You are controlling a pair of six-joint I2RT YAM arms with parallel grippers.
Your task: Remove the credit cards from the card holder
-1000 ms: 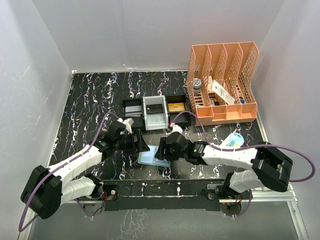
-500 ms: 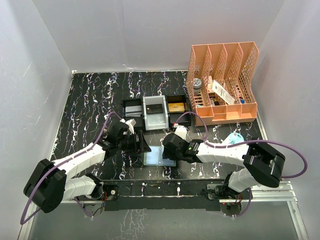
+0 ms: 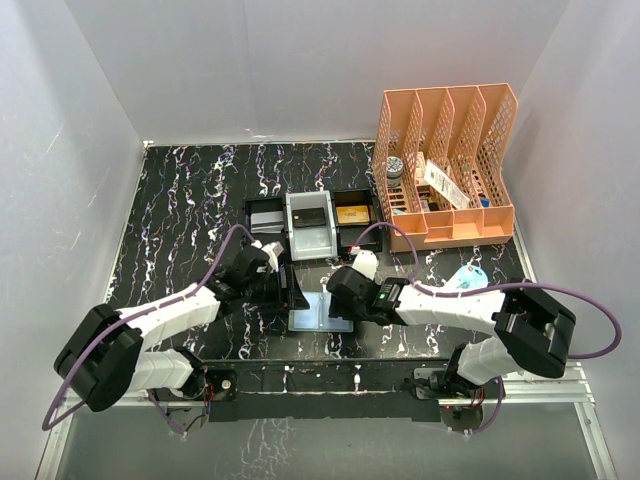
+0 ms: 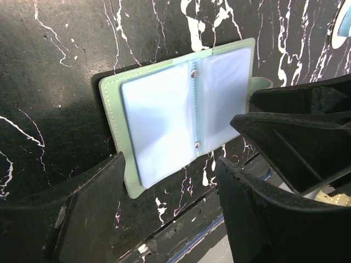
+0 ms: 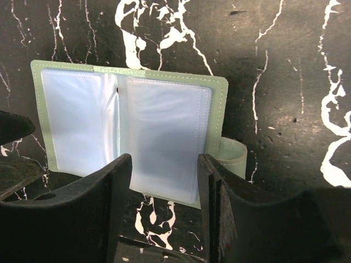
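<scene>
Now, on the black marbled table [image 3: 180, 200], with the orange file rack [image 3: 445, 160] untouched at the far right, the two arms are still close together at the near middle, the left one swinging rightward over the last second. Just far of them stands the row of trays [image 3: 312, 242], and between the arms lies what has really changed, the card holder [image 3: 322, 310]. A second ago it sat askew between the grippers, and it has since been squared up and spread flat, pale blue pockets facing up, close to the table's near edge. The left gripper [image 4: 170, 159] has narrowed a little but its jaws still stand well apart, straddling the holder's near left corner and holding nothing. The right gripper [image 5: 164, 158] has its jaws moderately apart over the near edge of the right-hand leaf, also gripping nothing that I can see. To my eye that means the opening-up is done and the pockets are ready to be picked from, though the cloudy plastic does not let me tell whether any card is left inside. A dark card [image 3: 310, 215] already lies in the white tray and a tan one [image 3: 351, 213] in the black tray to its right. The holder's small tab [image 5: 233, 156] curls up in a loop on the right side.
</scene>
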